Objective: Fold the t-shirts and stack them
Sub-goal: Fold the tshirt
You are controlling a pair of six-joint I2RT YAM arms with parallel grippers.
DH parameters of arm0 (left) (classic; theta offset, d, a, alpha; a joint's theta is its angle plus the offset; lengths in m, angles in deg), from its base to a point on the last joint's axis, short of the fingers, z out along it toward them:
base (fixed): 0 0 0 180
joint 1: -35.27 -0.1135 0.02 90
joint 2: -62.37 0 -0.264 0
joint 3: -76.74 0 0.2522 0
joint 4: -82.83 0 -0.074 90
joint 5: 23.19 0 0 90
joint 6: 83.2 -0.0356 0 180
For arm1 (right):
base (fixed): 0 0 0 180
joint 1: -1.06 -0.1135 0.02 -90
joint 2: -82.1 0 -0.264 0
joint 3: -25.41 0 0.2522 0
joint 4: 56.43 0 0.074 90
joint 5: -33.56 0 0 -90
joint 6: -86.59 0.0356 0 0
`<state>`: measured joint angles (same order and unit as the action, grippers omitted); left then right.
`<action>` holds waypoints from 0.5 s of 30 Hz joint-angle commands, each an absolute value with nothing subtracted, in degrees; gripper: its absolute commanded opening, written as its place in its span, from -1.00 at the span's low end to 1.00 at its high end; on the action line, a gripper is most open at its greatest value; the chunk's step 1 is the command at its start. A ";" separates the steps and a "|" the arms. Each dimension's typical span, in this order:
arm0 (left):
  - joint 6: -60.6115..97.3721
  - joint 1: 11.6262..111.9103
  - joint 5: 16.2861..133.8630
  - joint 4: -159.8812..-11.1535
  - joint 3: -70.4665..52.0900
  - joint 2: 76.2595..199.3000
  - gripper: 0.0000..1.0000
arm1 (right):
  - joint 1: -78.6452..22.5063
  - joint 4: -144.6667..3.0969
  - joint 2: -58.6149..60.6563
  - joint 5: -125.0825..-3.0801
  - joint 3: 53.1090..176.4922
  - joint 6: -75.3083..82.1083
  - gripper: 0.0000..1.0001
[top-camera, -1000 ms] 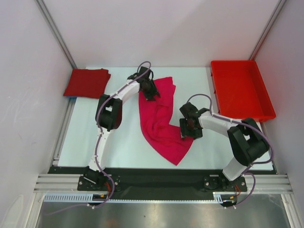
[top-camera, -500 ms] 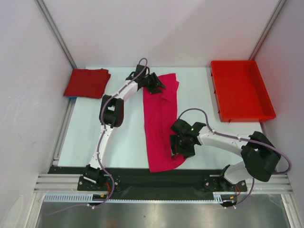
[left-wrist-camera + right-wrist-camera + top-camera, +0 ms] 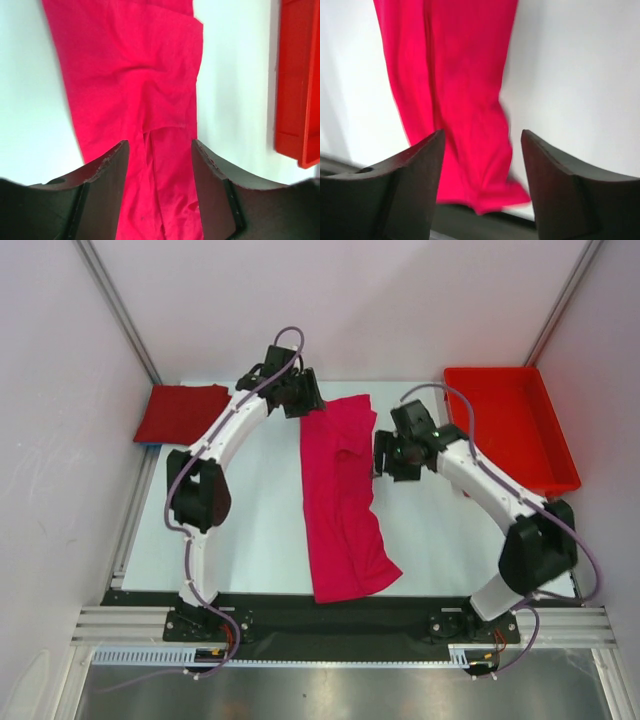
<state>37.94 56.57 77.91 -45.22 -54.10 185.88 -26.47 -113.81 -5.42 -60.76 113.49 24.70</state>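
**A:** Start at the fingers. What are they doing?

**B:** The left gripper [image 3: 159, 145] has its fingers [image 3: 107, 185] spread and nothing pinched. The pink t-shirt [image 3: 135, 75] lies flat below the gap. The right gripper [image 3: 482, 134] is the same: fingers [image 3: 410, 185] apart and empty, with cloth beneath them, not between them.

**A:** Where do they sit against the red tray [image 3: 505, 430]?

**B:** The right gripper hangs near the tray's left wall, at the shirt's tray-side edge. The left one is farther from the tray, at the shirt's far corner on the side away from it.

**A:** And the shirt itself?

**B:** It's on the table [image 3: 250, 530], left of the tray, with bare surface between them. It makes a long narrow band, its long axis roughly parallel to the tray's long side. One end is level with the tray. The other reaches past the tray's near end to the table's front edge, where it flares a little toward the tray's side. I can't tell which end is the collar.

**A:** So how far along is it?

**B:** About half, I'd judge. The crimson t-shirt [image 3: 182, 412] lies folded into a flat square, well apart from the tray, beyond the pink one. The pink one looks folded lengthwise only. It needs crosswise folds, then stacking with the crimson one.
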 commanded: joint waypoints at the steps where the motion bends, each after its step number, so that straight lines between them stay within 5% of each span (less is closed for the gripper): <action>1: 32.11 59.70 67.00 -41.93 -50.06 181.99 0.16 | -26.28 -110.54 -15.23 -53.74 125.27 15.67 0.33; 12: 32.90 61.20 53.63 -49.57 -46.88 187.53 -0.28 | -24.96 -107.29 -42.43 -47.83 153.85 6.43 -0.07; 15: 34.22 61.11 54.59 -52.38 -47.23 189.63 -0.33 | -24.61 -103.43 -46.29 -48.79 154.74 3.72 -0.36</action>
